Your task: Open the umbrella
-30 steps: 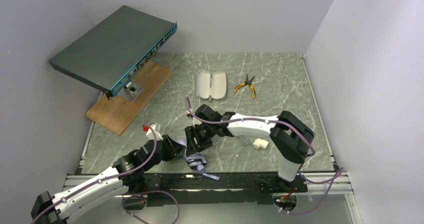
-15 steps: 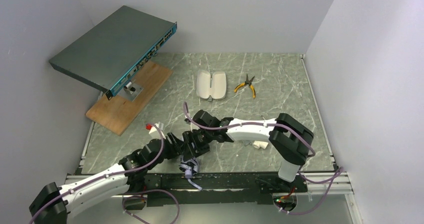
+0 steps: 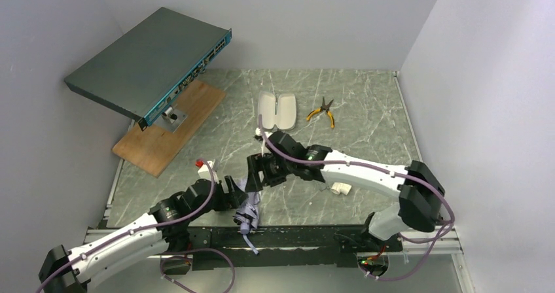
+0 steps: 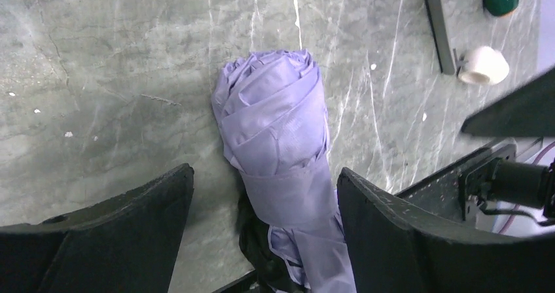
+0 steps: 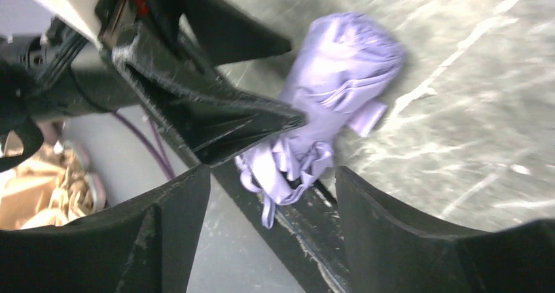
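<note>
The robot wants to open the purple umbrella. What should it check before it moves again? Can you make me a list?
1. Pale lavender folded fabric umbrella lying on the grey marbled table: ok.
2. Left tool open, one finger on either side of the umbrella: ok.
3. Right tool open and empty: ok.
4. Fabric closure band undone: not ok, it wraps the folds.
5. Whole umbrella on the table: not ok, its lower end hangs past the near edge.
6. Handle free to grab: cannot tell, it is mostly hidden by fabric.
</note>
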Motion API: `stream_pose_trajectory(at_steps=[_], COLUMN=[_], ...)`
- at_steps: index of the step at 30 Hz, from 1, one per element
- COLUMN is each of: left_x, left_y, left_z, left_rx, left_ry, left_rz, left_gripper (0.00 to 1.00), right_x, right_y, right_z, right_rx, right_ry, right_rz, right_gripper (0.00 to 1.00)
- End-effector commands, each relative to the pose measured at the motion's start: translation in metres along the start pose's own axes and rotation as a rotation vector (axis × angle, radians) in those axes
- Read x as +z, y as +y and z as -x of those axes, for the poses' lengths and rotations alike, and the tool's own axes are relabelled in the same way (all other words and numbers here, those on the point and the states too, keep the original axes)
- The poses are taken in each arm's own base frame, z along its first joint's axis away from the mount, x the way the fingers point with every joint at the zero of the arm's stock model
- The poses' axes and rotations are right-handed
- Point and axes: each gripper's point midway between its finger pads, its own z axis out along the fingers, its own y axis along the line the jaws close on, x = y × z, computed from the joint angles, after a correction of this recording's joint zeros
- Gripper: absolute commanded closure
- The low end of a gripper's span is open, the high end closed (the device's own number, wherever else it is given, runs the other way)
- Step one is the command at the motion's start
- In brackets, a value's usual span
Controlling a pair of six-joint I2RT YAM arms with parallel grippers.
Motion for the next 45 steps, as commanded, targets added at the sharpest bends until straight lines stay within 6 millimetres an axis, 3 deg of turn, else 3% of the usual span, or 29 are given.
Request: stream_pose_trajectory(at_steps=[1, 5, 9, 14, 18, 21, 29, 34, 38, 41, 45], left_x=[-0.008, -0.001, 0.012, 0.021, 0.023, 0.023, 0.034, 0.053, 0.074, 0.086, 0.081], left_y=[-0.014, -0.018, -0.024, -0.02, -0.032, -0.048, -0.096, -0.111, -0.116, -0.102, -0.098], left_z=[0.0, -0.007, -0.014, -0.013, -0.003, 0.01, 0.052, 0.081, 0.097, 0.102, 0.119], left_rx=[0.125, 0.149, 0.144, 0.147, 0.169, 0.194, 0.187, 0.143, 0.147, 0.194, 0.264], left_ry=[0.052, 0.108, 0.15, 0.166, 0.14, 0.102, -0.005, -0.003, 0.06, 0.115, 0.103], left_rz=[-0.04, -0.041, -0.043, 0.023, -0.006, -0.05, -0.238, -0.318, -0.32, -0.188, -0.103], left_gripper=[0.16, 0.2, 0.28, 0.65, 0.87, 0.98, 1.0, 1.0, 0.77, 0.35, 0.05], right_x=[-0.035, -0.047, -0.053, -0.05, -0.05, -0.053, -0.069, -0.07, -0.068, -0.069, -0.072], right_y=[-0.033, -0.057, -0.062, -0.067, -0.072, -0.076, -0.096, -0.109, -0.116, -0.121, -0.128], right_z=[0.04, 0.045, 0.043, 0.034, 0.03, 0.035, 0.065, 0.071, 0.067, 0.063, 0.063], right_rx=[0.025, 0.085, 0.1, 0.111, 0.114, 0.118, 0.249, 0.279, 0.288, 0.291, 0.293], right_ry=[-0.154, -0.175, -0.194, -0.176, -0.171, -0.193, -0.318, -0.317, -0.299, -0.294, -0.303], right_rz=[-0.175, -0.189, -0.17, -0.167, -0.165, -0.173, -0.08, -0.076, -0.085, -0.099, -0.118], right_gripper=[0.25, 0.23, 0.22, 0.22, 0.22, 0.22, 0.14, 0.11, 0.11, 0.1, 0.1])
